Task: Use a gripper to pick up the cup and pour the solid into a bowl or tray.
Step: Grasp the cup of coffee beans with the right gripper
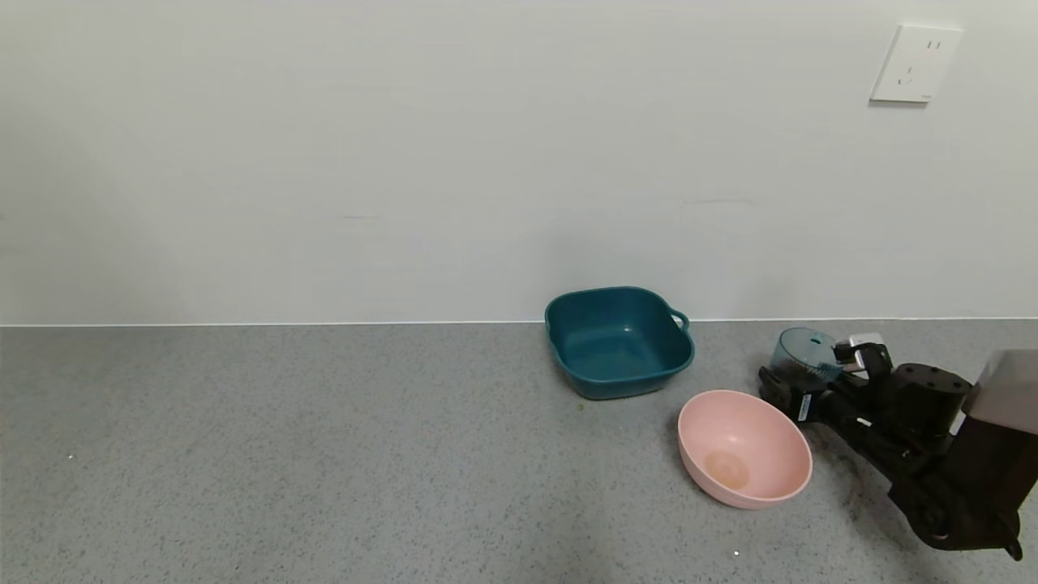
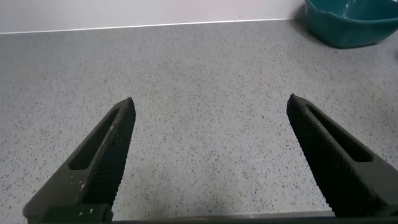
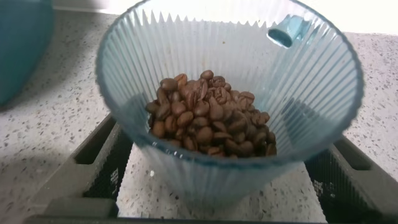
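The right gripper (image 1: 803, 377) closes its fingers (image 3: 99, 165) on either side of the ribbed blue-grey cup (image 1: 804, 355), which stands just behind and to the right of the pink bowl (image 1: 744, 448) on the grey speckled worktop (image 1: 324, 454). Brown beans (image 3: 208, 118) fill the cup's base. A teal square basin (image 1: 618, 342) sits behind the bowl, to its left. The left gripper (image 2: 211, 155) hangs over bare worktop left of the basin, fingers spread wide and holding nothing.
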